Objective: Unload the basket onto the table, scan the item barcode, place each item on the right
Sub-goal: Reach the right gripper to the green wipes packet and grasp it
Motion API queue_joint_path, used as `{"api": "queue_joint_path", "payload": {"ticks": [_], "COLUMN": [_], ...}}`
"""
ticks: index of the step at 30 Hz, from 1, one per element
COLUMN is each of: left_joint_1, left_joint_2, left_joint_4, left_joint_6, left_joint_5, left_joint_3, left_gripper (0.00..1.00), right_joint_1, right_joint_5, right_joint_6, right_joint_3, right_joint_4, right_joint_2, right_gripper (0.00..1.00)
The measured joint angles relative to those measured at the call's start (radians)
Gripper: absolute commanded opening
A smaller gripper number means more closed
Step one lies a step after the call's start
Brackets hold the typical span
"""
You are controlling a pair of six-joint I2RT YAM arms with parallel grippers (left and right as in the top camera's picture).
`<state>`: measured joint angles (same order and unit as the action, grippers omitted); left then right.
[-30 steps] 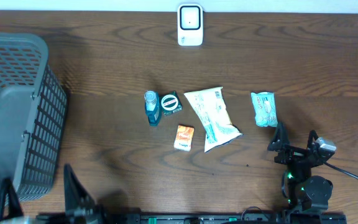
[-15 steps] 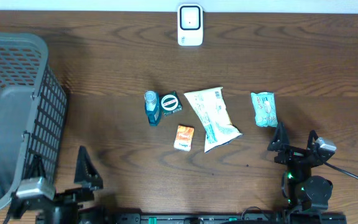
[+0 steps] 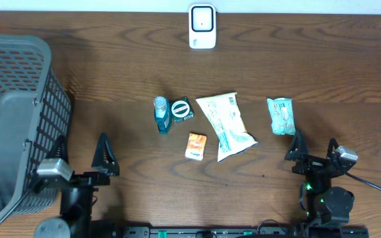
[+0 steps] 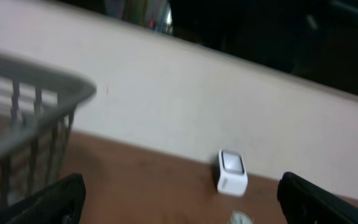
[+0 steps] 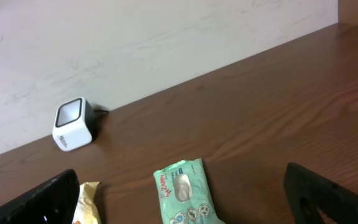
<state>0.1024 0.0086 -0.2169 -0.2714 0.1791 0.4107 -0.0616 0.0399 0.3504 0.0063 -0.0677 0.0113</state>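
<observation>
Hovering empty, jaws apart, left gripper [image 3: 80, 153] and right gripper [image 3: 314, 149] face untouched items [image 3: 225, 125] ahead; scanning seems not begun.

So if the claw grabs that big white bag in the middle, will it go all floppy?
Probably floppy: the white bag looks like a soft, crinkled pouch with a pinched end, so it would likely sag and bend when lifted. It lies flat on the table, so it shouldn't roll away. Its plastic-looking wrapper might be a bit slippery to grip.
</observation>
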Motion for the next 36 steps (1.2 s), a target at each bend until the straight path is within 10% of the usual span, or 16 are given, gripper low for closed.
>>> {"api": "queue_joint_path", "payload": {"ticks": [23, 36], "left_joint_1": [0.0, 0.0], "left_joint_2": [0.003, 0.007], "left_joint_4": [-0.167, -0.626], "left_joint_6": [-0.045, -0.05], "left_joint_5": [-0.003, -0.003], "left_joint_3": [-0.167, -0.164], "left_gripper": [0.98, 0.98], "right_joint_1": [0.0, 0.0], "right_joint_5": [-0.022, -0.657], "right_joint_6": [0.022, 0.401], "right_joint_3": [0.0, 0.0], "right_joint_4": [0.0, 0.025], "right_joint_2": [0.0, 0.0], "right_gripper": [0.99, 0.99]}}
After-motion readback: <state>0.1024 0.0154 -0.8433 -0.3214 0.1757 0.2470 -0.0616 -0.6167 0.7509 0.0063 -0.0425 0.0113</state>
